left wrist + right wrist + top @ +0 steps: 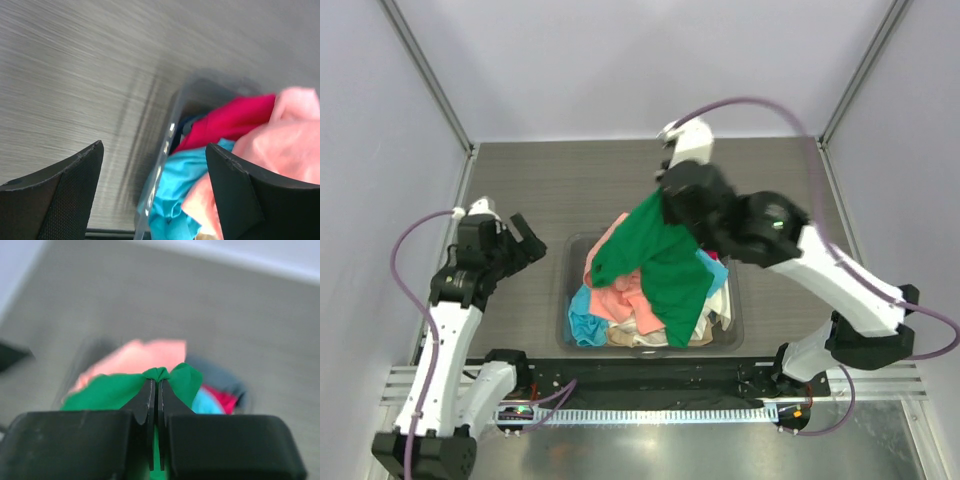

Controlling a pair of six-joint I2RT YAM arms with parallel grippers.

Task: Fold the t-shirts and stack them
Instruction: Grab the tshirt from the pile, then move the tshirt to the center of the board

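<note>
Pale, bare walls point(620, 60) enclose a dark grey worktop point(530, 180) with a fine wood grain. Metal frame posts stand at its far corners. A grey see-through bin point(563, 300) sits on the worktop near its near edge, between the two arms.

We note a green shirt point(670, 260) of bright, plain, soft cloth, raised above the bin. Its top is gathered to a small pinched fold, and the cloth widens below into loose creases. In the top view its long axis runs from that pinch, over the far side of the bin, toward the near edge and slightly to the right. The lower end drapes over the heap in the bin, and a side lobe hangs off to the left.

The right claw point(668, 195) is clenched on the pinched fold. In the right wrist view we see its fingers pressed together with the green cloth bunched at their tips.

The heap in the bin holds a salmon-pink shirt point(620, 295), a light blue shirt point(585, 325) at the near left corner and a cream shirt point(642, 337) along the near side. In the left wrist view we also see a red shirt point(235, 117) deeper in the bin.

The left claw point(525, 240) is released, fingers spread wide and holding nothing. It hangs over bare worktop to the left of the bin.
</note>
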